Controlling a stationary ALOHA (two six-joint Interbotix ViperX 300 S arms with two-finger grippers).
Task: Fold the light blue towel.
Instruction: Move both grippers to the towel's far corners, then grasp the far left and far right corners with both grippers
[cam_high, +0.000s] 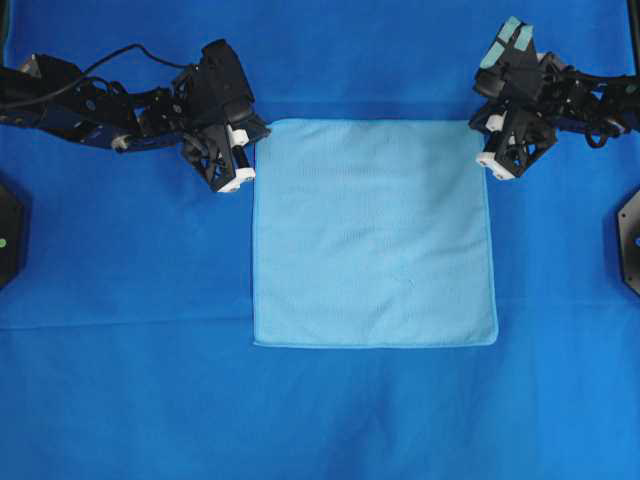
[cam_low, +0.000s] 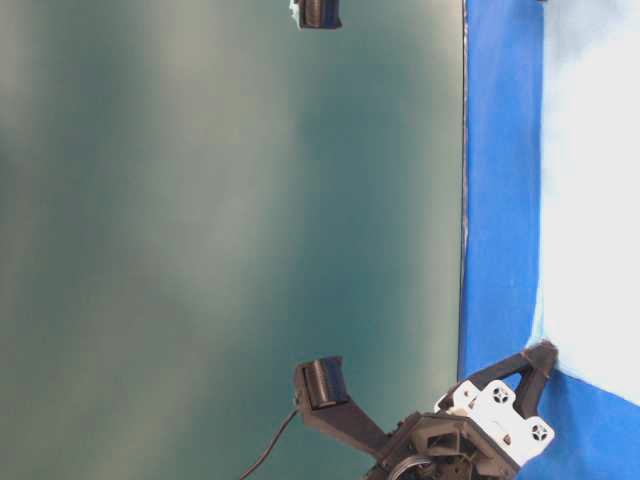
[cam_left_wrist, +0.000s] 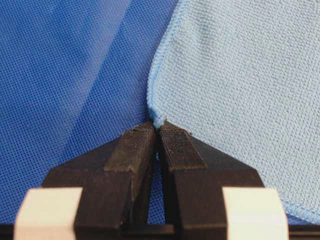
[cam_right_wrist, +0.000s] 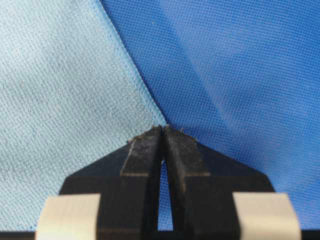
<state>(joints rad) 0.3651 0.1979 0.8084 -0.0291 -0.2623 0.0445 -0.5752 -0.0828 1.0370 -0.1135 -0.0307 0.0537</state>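
1. The light blue towel (cam_high: 375, 232), a square of fine microfibre with a thin stitched hem, lies flat on the darker woven blue cloth (cam_high: 120, 400).
2. The left gripper (cam_left_wrist: 159, 126) pinches one far corner of the towel between its black ridged fingers (cam_left_wrist: 132, 147).
3. The right gripper (cam_right_wrist: 163, 129) is closed the same way on the other far corner.

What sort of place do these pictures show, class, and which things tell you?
Probably a robot lab bench: two arms with a left gripper and right gripper, a royal-blue table cover, and one light blue towel.
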